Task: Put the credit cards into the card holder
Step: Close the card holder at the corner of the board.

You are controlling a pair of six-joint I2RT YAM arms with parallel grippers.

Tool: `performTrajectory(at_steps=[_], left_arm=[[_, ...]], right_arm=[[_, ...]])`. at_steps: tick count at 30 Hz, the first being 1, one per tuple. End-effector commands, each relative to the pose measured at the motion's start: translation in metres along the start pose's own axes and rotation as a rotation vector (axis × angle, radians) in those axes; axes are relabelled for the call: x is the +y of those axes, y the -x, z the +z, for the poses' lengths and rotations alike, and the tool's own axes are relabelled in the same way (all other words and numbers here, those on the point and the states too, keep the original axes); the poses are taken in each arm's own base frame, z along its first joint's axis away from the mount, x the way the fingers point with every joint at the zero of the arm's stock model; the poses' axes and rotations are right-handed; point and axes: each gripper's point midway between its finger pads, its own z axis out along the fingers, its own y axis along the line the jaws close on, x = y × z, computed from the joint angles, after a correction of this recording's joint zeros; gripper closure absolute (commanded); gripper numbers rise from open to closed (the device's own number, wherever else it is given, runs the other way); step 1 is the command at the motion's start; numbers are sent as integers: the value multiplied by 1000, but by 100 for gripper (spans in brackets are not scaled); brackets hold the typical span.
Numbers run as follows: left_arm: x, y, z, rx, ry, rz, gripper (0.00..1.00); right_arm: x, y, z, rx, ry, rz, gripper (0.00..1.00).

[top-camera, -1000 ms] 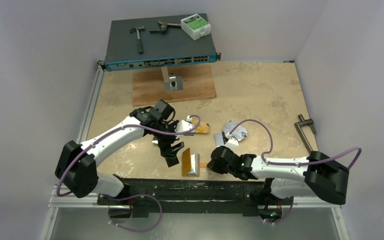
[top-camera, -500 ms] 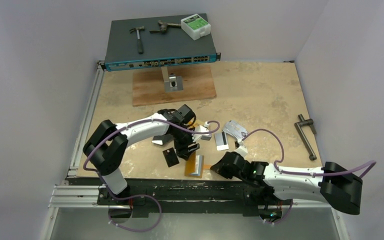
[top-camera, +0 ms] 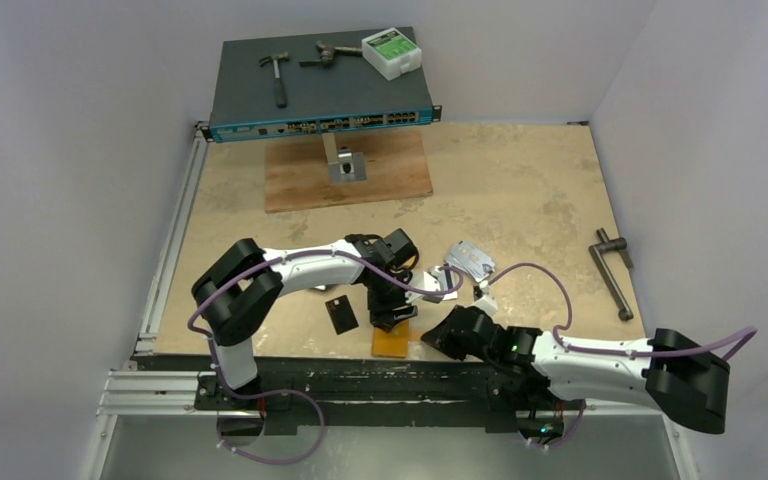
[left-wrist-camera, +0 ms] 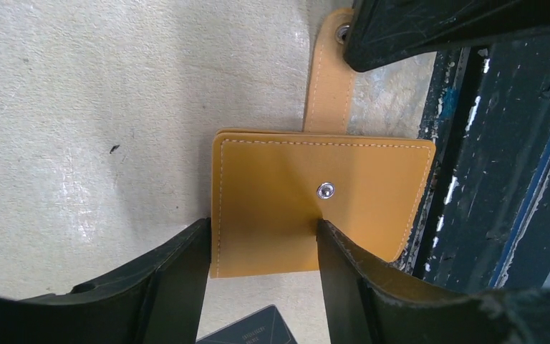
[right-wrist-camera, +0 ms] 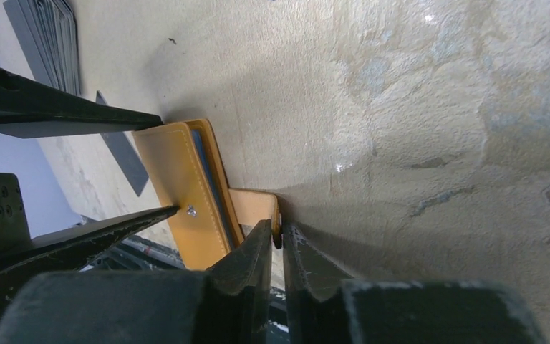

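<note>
The orange card holder (top-camera: 392, 342) lies closed and flat at the table's near edge, snap stud up (left-wrist-camera: 325, 190). My left gripper (left-wrist-camera: 261, 247) is open above it, one finger (left-wrist-camera: 179, 276) at its back edge and the other (left-wrist-camera: 347, 276) on its face by the stud. My right gripper (right-wrist-camera: 279, 231) is shut on the end of the holder's tab (right-wrist-camera: 252, 206), just right of the holder in the top view (top-camera: 438, 338). A black card (top-camera: 340, 314) lies left of the holder. Silvery-white cards (top-camera: 447, 281) lie behind it, more further right (top-camera: 470, 260).
The black frame rail (left-wrist-camera: 473, 179) runs right beside the holder at the table's near edge. At the back stand a network switch (top-camera: 320, 95) carrying a hammer (top-camera: 276, 75) and a white box (top-camera: 391, 52), and a wooden board (top-camera: 348, 170). A metal crank (top-camera: 612, 268) lies far right.
My left arm has swung right and toward the near edge, from beside the black card to over the holder. The holder, open with a card showing before, now lies closed.
</note>
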Motion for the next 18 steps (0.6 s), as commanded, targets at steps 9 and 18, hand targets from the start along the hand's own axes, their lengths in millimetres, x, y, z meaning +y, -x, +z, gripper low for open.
performTrajectory(at_steps=[9,18], left_arm=[[5,1,7,48,80,40,48],[7,1,8,55,89,38,52]], right_arm=[[-11,17,-15,-50,-14,33,60],[12,30,-24,-83,21,-47,59]])
